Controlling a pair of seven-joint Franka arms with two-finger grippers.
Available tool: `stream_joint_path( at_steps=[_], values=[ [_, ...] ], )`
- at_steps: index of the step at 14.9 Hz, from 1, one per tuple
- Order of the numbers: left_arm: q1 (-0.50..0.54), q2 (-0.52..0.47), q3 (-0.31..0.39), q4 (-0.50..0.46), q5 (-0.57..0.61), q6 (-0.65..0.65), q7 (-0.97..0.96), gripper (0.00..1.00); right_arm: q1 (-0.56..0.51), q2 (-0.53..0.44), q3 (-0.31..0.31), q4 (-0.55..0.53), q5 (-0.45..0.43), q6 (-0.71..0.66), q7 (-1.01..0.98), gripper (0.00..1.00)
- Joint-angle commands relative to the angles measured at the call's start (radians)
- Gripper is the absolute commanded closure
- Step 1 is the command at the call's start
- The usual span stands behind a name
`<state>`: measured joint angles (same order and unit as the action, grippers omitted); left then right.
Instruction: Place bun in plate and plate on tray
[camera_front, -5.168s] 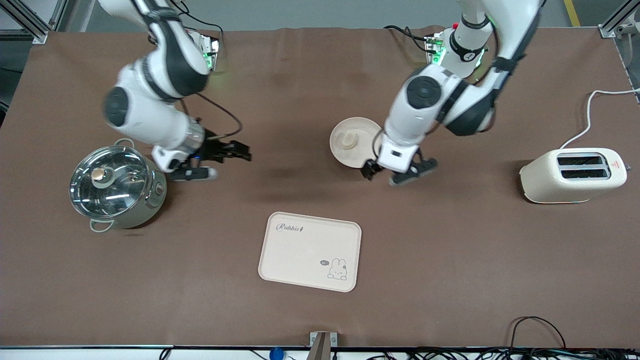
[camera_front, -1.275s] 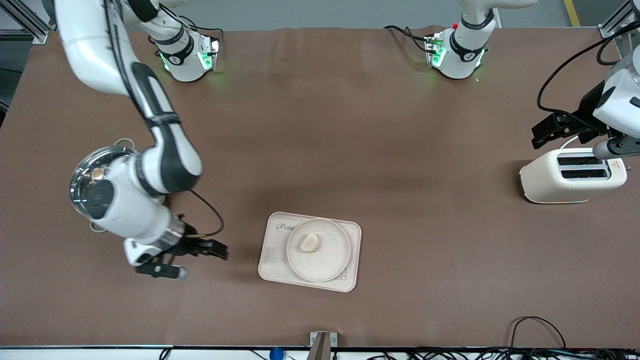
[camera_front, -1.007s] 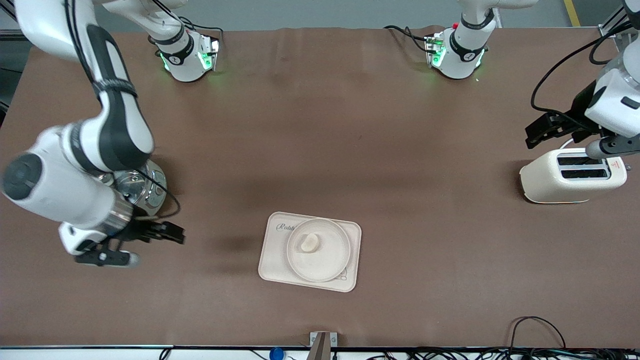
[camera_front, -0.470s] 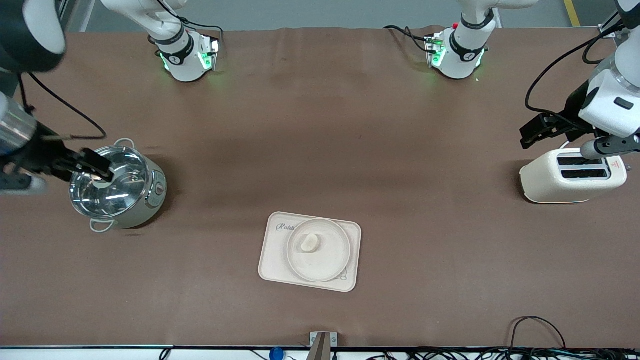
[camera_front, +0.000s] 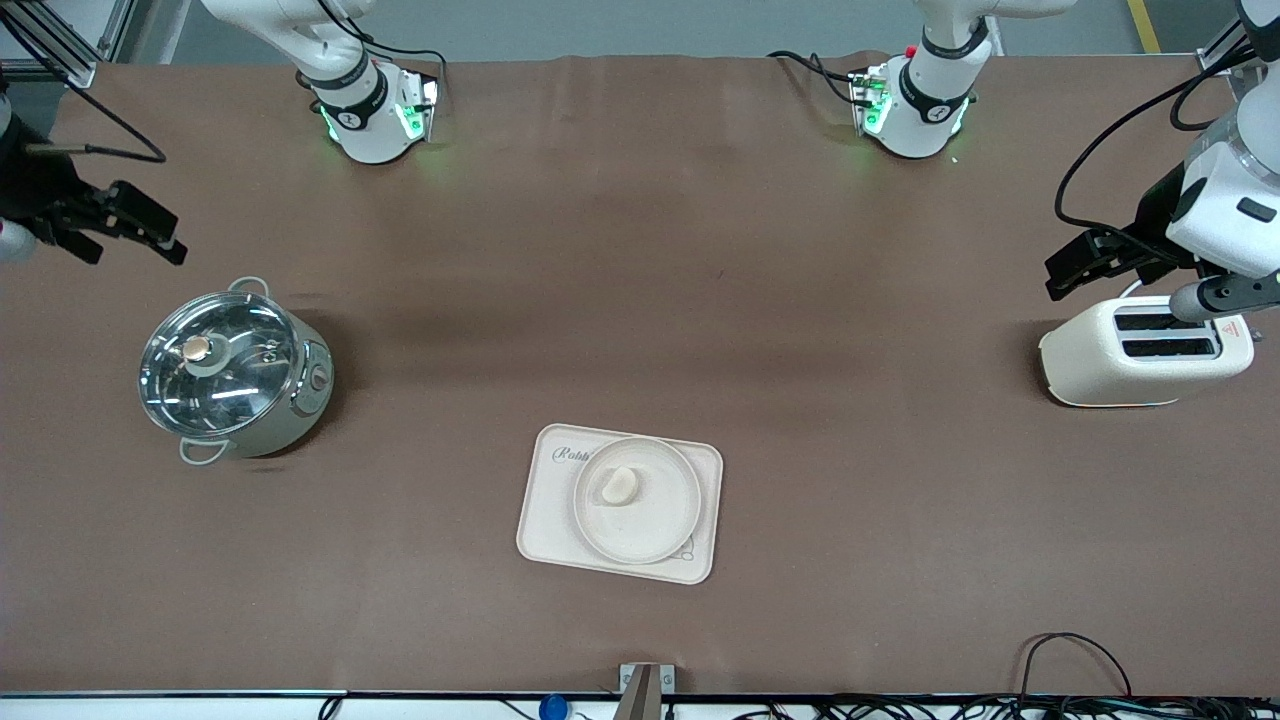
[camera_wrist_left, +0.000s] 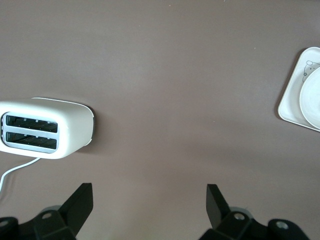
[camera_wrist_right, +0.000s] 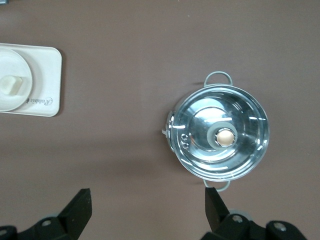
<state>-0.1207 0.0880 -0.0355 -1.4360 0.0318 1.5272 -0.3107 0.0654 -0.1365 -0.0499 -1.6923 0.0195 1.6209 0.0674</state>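
The bun (camera_front: 620, 485) lies in the round plate (camera_front: 655, 522). The plate sits on the rectangular tray (camera_front: 545, 512), covering part of the "Rabbit" script. My right gripper (camera_front: 132, 250) is open and empty, up in the air over the table's edge at the right arm's end. Its wrist view shows its open jaws (camera_wrist_right: 147, 202), the bun (camera_wrist_right: 11, 85), the plate (camera_wrist_right: 17, 65) and the tray (camera_wrist_right: 51, 75). My left gripper (camera_front: 1130, 283) is open and empty, over the table beside the toaster. Its wrist view (camera_wrist_left: 149, 200) shows a corner of the tray (camera_wrist_left: 290, 106) and of the plate (camera_wrist_left: 312, 100).
A steel pot with a glass lid (camera_front: 232, 372) stands toward the right arm's end, also in the right wrist view (camera_wrist_right: 220, 132). A cream toaster (camera_front: 1145, 350) with a white cord stands toward the left arm's end, also in the left wrist view (camera_wrist_left: 45, 127).
My right arm has swung away from beside the tray, past the pot, to the table's edge at its end. The left gripper has risen and moved toward the toaster. Plate and bun are now on the tray.
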Motion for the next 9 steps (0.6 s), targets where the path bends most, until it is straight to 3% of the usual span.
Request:
stream_joint_path(
  at_steps=[1,9],
  values=[
    [0.009,0.012,-0.004,0.025,0.002,-0.002,-0.007,0.0,-0.009,0.009,0.007,0.061,-0.033,-0.03,-0.003,0.0],
    [0.01,0.015,-0.001,0.025,-0.013,-0.002,0.001,0.0,-0.006,0.049,0.008,0.135,-0.03,-0.052,0.009,0.0]
  ],
)
